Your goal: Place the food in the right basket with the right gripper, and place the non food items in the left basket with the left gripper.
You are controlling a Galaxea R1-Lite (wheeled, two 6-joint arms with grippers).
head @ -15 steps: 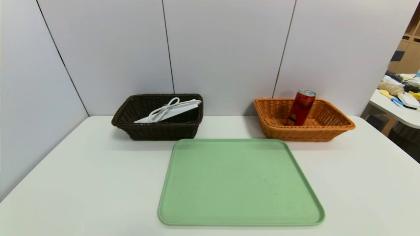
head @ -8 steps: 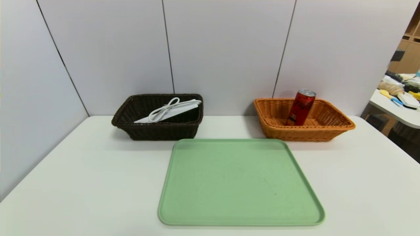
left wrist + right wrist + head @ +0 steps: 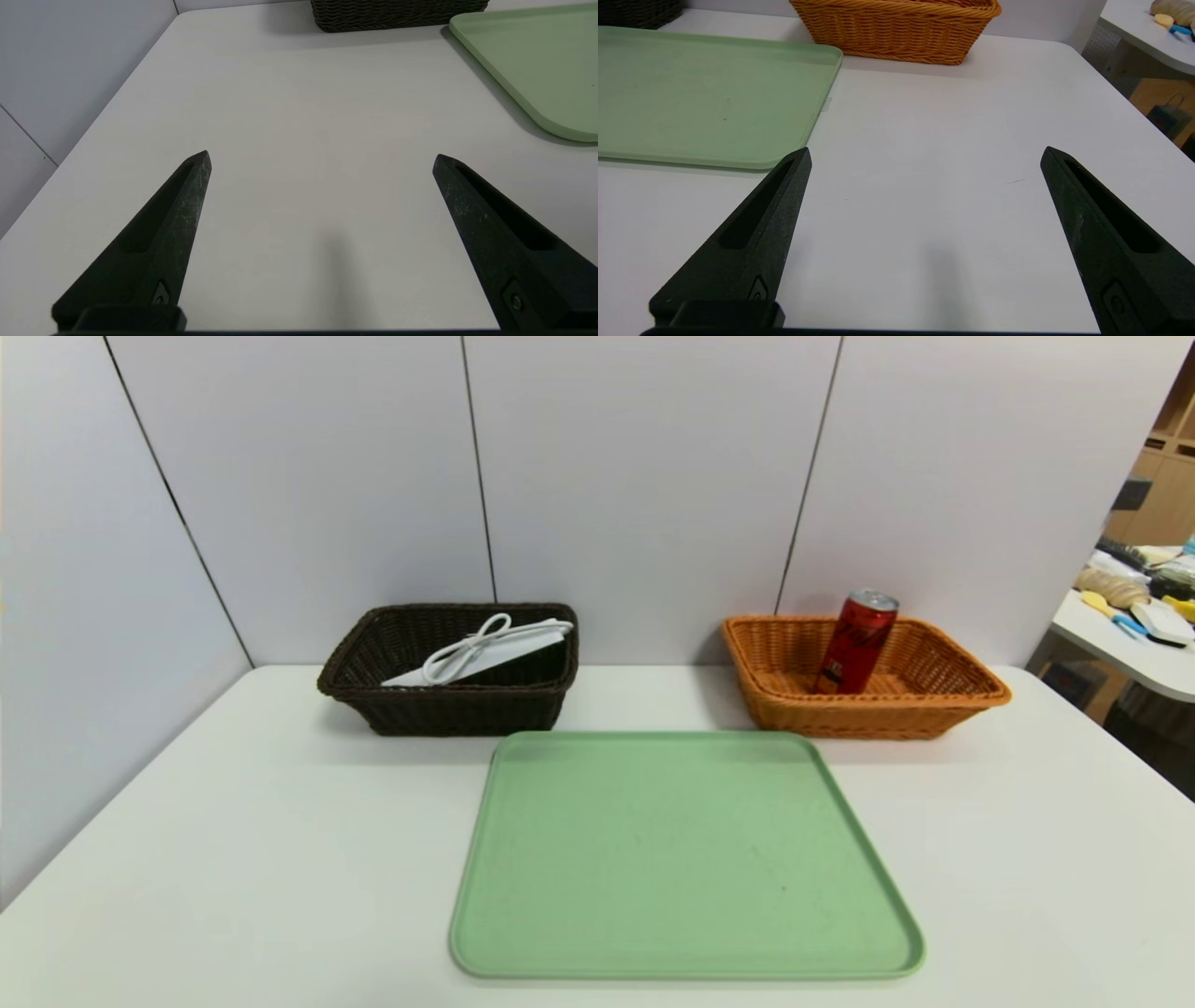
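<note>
A slim red drink can (image 3: 857, 642) leans inside the orange wicker right basket (image 3: 943, 705), whose side also shows in the right wrist view (image 3: 896, 32). The white power strip (image 3: 485, 656) with its bundled cord lies tilted in the dark brown left basket (image 3: 448, 709), whose lower wall shows in the left wrist view (image 3: 397, 14). The duck toy is out of view. My left gripper (image 3: 321, 158) hovers open over bare table near the front left. Over the table at the front right my right gripper (image 3: 926, 154) stands open, nothing between its fingers. Neither gripper appears in the head view.
A green tray (image 3: 686, 854) lies in the middle of the white table (image 3: 233, 859), seen too in the left wrist view (image 3: 537, 65) and the right wrist view (image 3: 705, 93). Grey wall panels close off the back and left. A second table with clutter (image 3: 1134, 607) stands at far right.
</note>
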